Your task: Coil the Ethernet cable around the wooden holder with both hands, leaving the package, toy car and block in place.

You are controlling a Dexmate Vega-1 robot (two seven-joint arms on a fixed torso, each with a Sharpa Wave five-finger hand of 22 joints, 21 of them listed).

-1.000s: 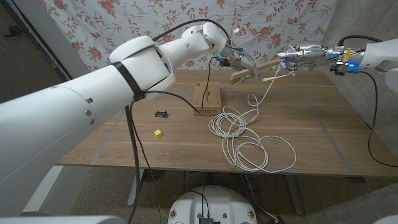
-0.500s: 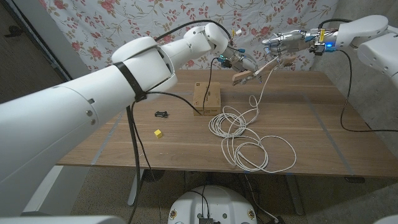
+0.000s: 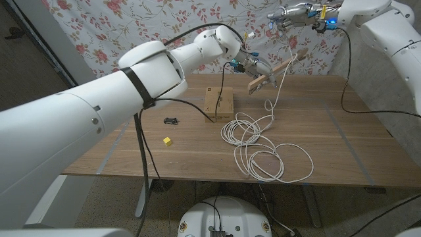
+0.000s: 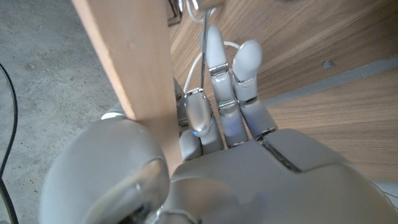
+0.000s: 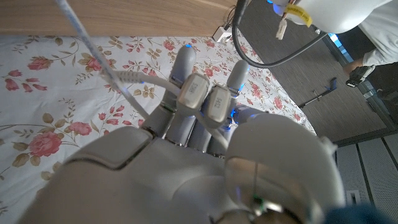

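The left hand (image 3: 253,66) grips the stiff, light holder (image 3: 276,70) at upper centre. The right hand (image 3: 293,13), raised at the upper right, seems to pinch the limp cable (image 3: 263,141); its loose loops lie on the worktop (image 3: 342,138) at centre, best taken near the holder.

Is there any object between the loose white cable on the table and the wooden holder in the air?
Nothing visible. The white Ethernet cable rises freely to the wooden holder held by the left hand. The brown cardboard package stands beside the coils, apart.
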